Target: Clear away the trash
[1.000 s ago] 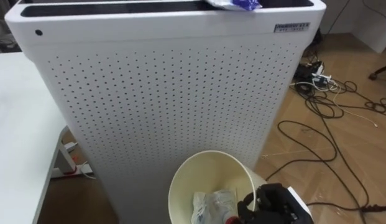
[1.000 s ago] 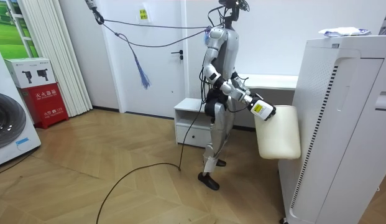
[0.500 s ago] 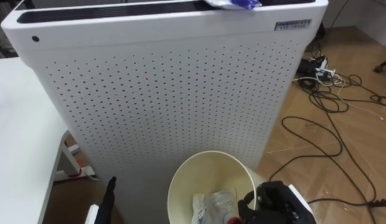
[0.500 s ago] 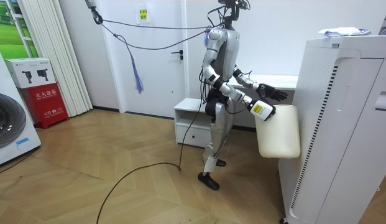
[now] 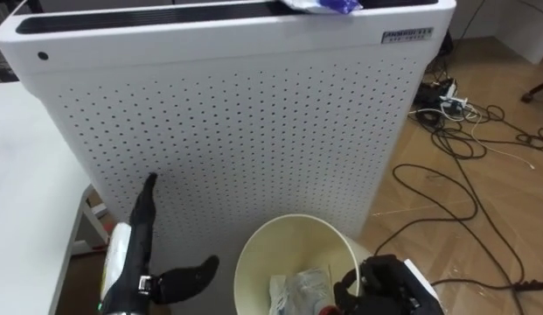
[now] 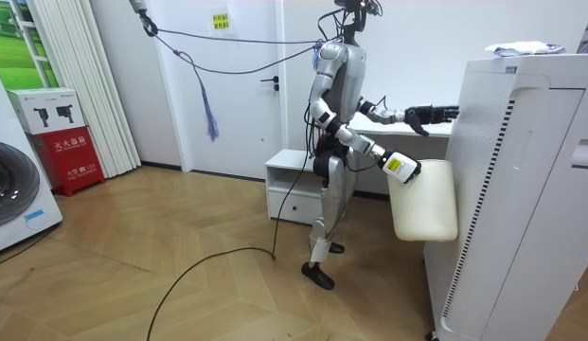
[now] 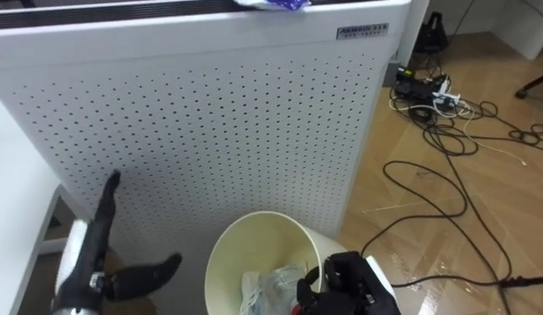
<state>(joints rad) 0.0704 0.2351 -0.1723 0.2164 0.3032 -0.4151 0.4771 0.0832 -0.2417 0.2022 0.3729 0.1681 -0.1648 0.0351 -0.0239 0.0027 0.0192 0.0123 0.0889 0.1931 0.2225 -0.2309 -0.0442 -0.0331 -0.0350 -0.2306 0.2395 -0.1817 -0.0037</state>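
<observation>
The garbage [image 5: 322, 5] is a small crumpled packet, white with blue parts. It lies on the top of the big white perforated cabinet [image 5: 245, 122], at the far edge of this top, and no hand touches it. In the room view it shows as a flat, pale bundle on the cabinet's top.

The robot stands close in front of the cabinet's perforated wall. Its left hand [image 5: 145, 234] is held up before the upper part of this wall, with the fingers straight and pointing level forward and the thumb spread wide to the side; it holds nothing.

The right hand [image 5: 389, 284] is closed around the rim of a cream round bin [image 5: 293, 229], which hangs just in front of the cabinet's lower part. Inside the bin lie a crumpled clear-white wrapper [image 5: 299, 289] and a small red piece beside it.

A white table [image 5: 26, 175] stands to the left of the cabinet, and dark cables [image 5: 463, 149] lie on the wooden floor to its right.
</observation>
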